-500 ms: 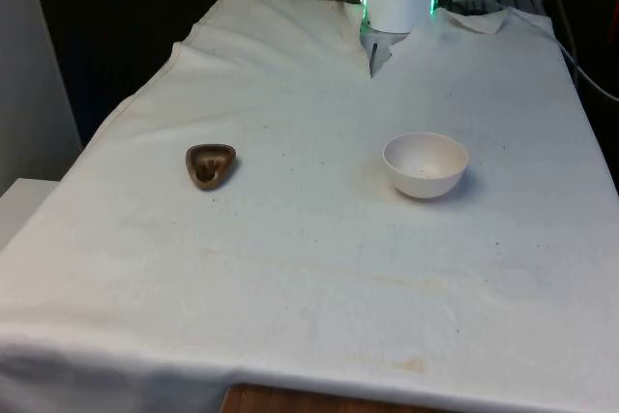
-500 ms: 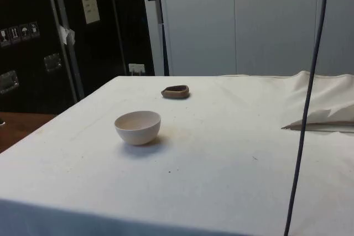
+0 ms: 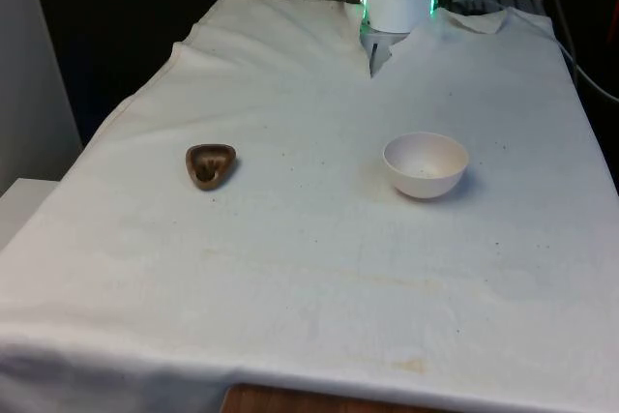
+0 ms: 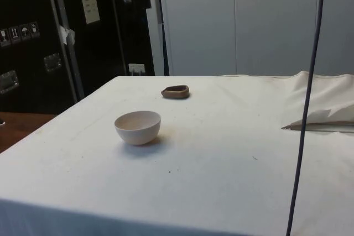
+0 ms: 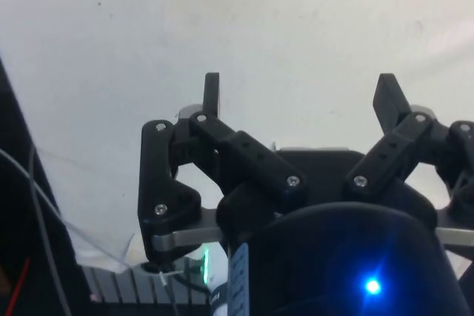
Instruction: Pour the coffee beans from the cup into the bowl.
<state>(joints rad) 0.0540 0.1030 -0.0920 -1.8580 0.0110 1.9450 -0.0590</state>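
Step in hand: approach, nothing grasped. Gripper point(image 5: 296, 94) fingers spread wide, empty, above cloth. Brown cup point(image 3: 210, 163) well apart from white bowl point(image 3: 426, 164), toward front view's left. Next: descend over cup, grip rim without tipping.

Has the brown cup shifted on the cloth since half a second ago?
No. In the front view the brown cup sits at the same spot on the white cloth, equally far from the white bowl as before.

A small brown cup point(image 3: 210, 164) sits on the white cloth point(image 3: 309, 268) toward the front view's left, well apart from the white bowl point(image 3: 426, 164) at the right.
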